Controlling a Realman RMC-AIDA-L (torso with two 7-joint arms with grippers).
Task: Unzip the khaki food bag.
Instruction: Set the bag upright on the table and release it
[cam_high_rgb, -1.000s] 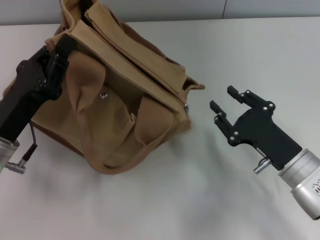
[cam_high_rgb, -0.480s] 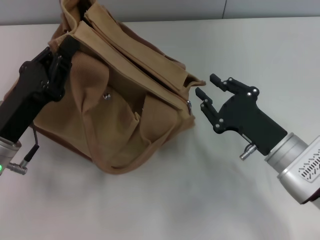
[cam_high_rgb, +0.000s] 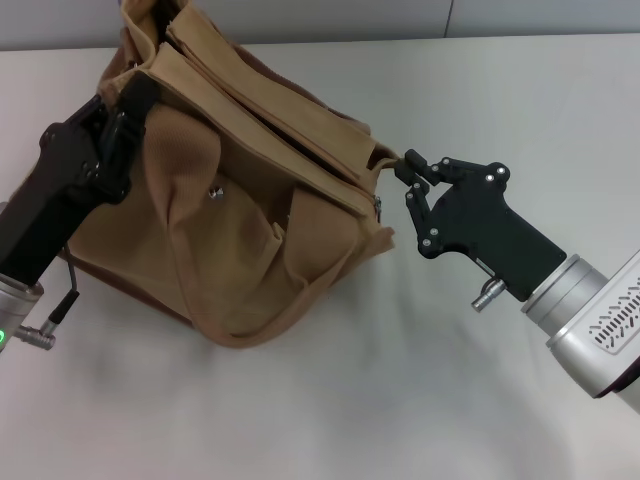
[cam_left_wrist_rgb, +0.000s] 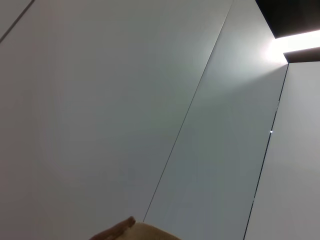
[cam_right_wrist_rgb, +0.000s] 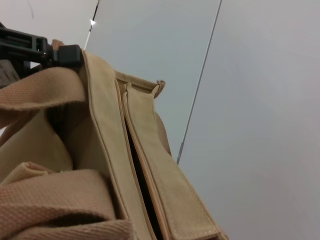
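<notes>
Your right hand (cam_high_rgb: 408, 176) pinches the khaki food bag (cam_high_rgb: 240, 215) at its end tab; your left hand (cam_high_rgb: 118, 125) clamps the opposite edge, bare worktop (cam_high_rgb: 330, 400) beside the bag.

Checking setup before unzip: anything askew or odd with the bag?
The khaki food bag is slumped and tilted, its front creased, not square. The left hand grips its far end; the right hand is at the near end tab.

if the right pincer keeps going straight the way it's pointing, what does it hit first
Most likely the khaki food bag. The right pincer points at the bag's near top corner, by the end of the zipper flaps, and its tips look already at the fabric, though depth is unclear.
</notes>
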